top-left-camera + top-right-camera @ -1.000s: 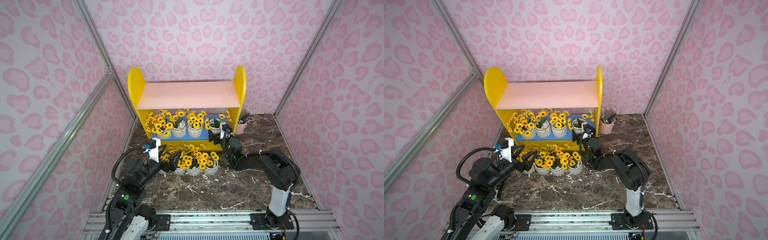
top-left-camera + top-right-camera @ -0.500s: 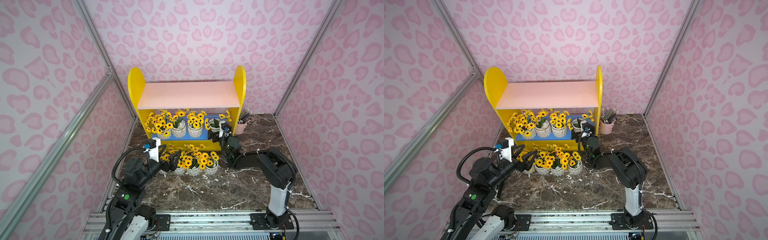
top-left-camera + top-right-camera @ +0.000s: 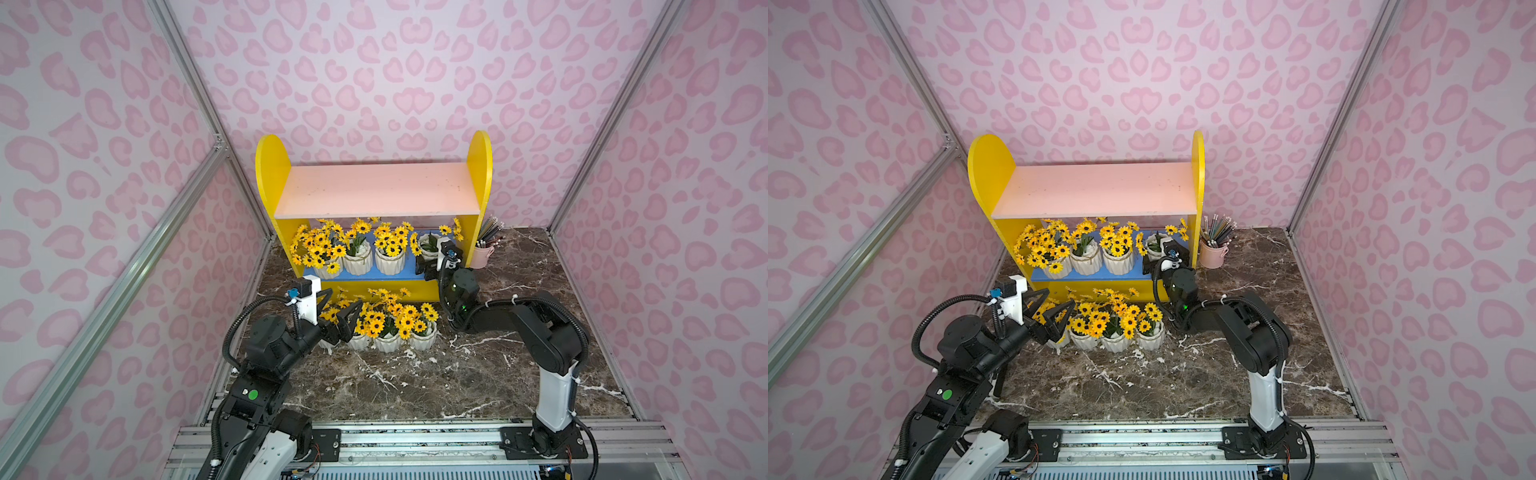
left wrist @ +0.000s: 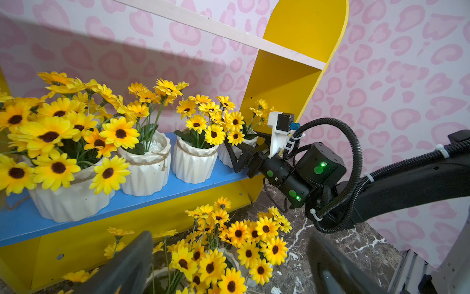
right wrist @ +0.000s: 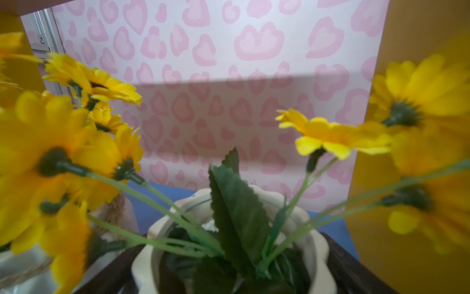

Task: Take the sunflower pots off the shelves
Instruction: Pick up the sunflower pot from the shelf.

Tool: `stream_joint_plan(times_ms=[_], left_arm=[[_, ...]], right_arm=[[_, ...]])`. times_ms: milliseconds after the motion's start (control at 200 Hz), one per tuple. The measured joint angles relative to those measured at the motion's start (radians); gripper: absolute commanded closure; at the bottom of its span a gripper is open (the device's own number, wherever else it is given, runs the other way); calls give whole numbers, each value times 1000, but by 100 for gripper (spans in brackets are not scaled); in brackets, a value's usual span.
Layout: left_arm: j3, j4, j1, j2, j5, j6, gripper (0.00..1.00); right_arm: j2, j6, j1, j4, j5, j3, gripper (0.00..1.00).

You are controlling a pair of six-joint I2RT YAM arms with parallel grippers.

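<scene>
The shelves [image 3: 374, 191] have a bare pink upper board. On the blue lower board [image 4: 157, 196] stand several sunflower pots [image 3: 390, 262]. My right gripper [image 5: 229, 275] is open, its fingers [image 5: 351, 267] on either side of the rightmost shelf pot [image 5: 320, 254], beside the yellow side panel. In both top views this gripper [image 3: 430, 258] [image 3: 1156, 259] reaches in over the blue board. Several more sunflower pots [image 3: 387, 343] stand on the floor in front. My left gripper [image 3: 338, 309] [image 4: 226, 275] hangs open above the leftmost floor pot [image 3: 1054, 343], holding nothing.
A pink cup of pencils [image 3: 484, 251] stands on the marble floor [image 3: 415, 382] just right of the shelf unit. Pink patterned walls close in the back and both sides. The arm bases sit on a metal rail [image 3: 415, 440] at the front.
My right gripper has moved further in over the blue board, around the rightmost shelf pot. The left arm has not moved.
</scene>
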Motion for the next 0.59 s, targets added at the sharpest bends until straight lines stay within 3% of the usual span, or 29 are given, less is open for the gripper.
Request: stream_joint_plan(times_ms=[260,400,595], left_arm=[[0,1,0,-10,0,0,3],[0,1,0,-13,0,0,3],[0,1,0,-19,-1,0,3]], right_arm=[[-8,1,-3,-11,-29,0,31],[-14,-2,-5,-19,-50,-1,52],[-24,-3,-7,-27,-69,-9,96]])
